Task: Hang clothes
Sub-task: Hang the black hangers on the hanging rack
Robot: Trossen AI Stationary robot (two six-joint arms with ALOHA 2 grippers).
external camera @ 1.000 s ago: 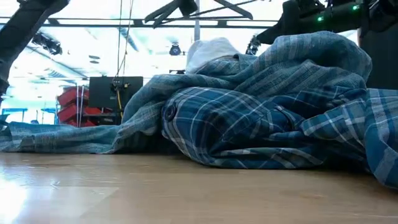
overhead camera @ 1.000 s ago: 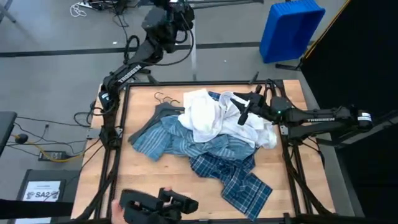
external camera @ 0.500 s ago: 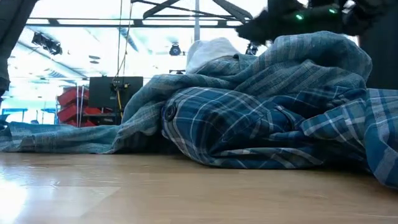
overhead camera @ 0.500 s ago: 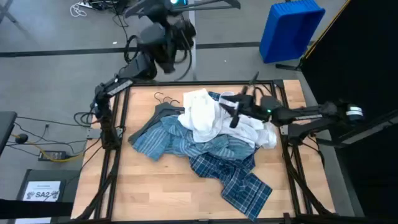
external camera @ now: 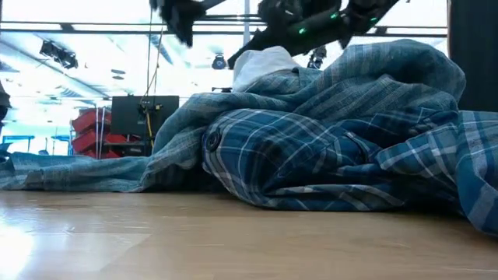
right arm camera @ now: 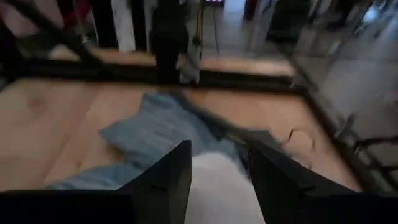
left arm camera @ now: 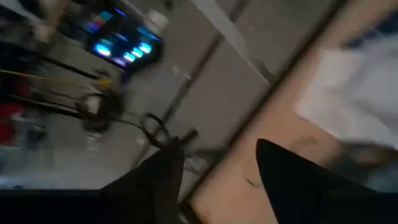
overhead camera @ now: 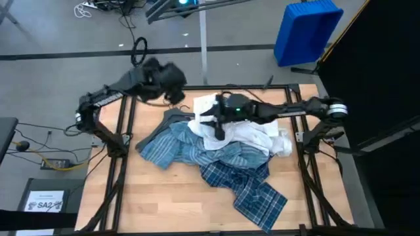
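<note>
From above, three soft collared shirts are lying heaped together on the pale wooden counter (overhead camera: 164, 190): the plain white shirt (overhead camera: 216, 128) on top toward the far edge, the light blue-grey finely striped shirt (overhead camera: 172, 145) spreading leftward, and the darker blue plaid shirt (overhead camera: 246, 187) trailing toward the near right. The right tool (overhead camera: 209, 122) is hanging over the white shirt with its fingers parted and gripping nothing. The left tool (overhead camera: 172, 84) is sitting above the counter's far-left edge.

At counter level, the plaid shirt (external camera: 311, 159) is filling the foreground, the white shirt (external camera: 261, 64) peeking behind.

Through the left wrist, its dark fingers (left arm camera: 292, 180) are standing apart, released.

Through the right wrist, its spread fingers (right arm camera: 163, 180) are framing the white shirt (right arm camera: 217, 186) and striped shirt (right arm camera: 155, 127).
</note>
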